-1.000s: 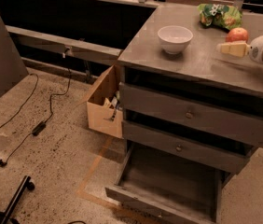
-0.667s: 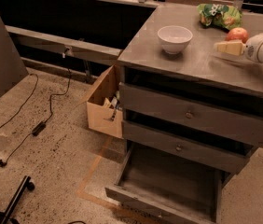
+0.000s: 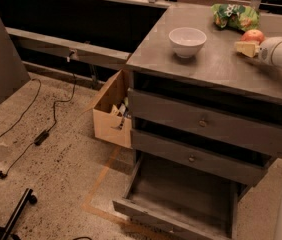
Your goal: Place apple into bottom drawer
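Observation:
The apple (image 3: 254, 35), small and red-orange, sits on the grey cabinet top (image 3: 216, 64) at the far right, in front of the green snack bag (image 3: 235, 15). My gripper (image 3: 245, 48) reaches in from the right edge, level with the cabinet top, with its pale tip just in front of the apple and touching or nearly touching it. The bottom drawer (image 3: 181, 186) is pulled out wide at floor level and its tray is bare.
A white bowl (image 3: 187, 41) stands mid-top, left of the apple. The two upper drawers (image 3: 201, 121) with small knobs are slightly ajar. An open cardboard box (image 3: 112, 111) sits left of the cabinet. Cables (image 3: 41, 136) lie on the floor.
My gripper has edged slightly left and back toward the apple. The apple, bowl and drawers have not moved.

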Motion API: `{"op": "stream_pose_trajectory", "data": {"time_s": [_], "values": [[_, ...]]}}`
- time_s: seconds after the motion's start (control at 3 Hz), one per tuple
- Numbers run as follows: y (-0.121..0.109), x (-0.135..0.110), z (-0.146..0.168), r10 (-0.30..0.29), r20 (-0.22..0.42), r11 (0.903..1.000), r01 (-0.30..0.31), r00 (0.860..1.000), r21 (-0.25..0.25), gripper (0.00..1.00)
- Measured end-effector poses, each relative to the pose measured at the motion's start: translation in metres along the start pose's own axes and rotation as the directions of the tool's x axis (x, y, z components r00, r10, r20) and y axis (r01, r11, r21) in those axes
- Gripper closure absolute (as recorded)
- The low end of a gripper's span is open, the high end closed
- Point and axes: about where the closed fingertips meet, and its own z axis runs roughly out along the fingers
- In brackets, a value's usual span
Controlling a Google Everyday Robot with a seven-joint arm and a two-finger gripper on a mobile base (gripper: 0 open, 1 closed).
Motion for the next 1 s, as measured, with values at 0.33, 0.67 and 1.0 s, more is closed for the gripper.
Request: {"op": "stream_pose_trajectory", "data": {"time_s": [0.33, 0.67, 1.0], "values": [[0.0, -0.001, 0.003, -0.003, -0.001, 0.9999, 0.003, 1.0, -0.01, 0.63], [0.002, -0.002, -0.021, -0.02, -0.024, 0.9987, 0.019, 1.0, -0.047, 0.86], [0.017, -0.004, -0.078, -0.021, -0.044, 0.9903, 0.015, 0.999, -0.138, 1.0]]}}
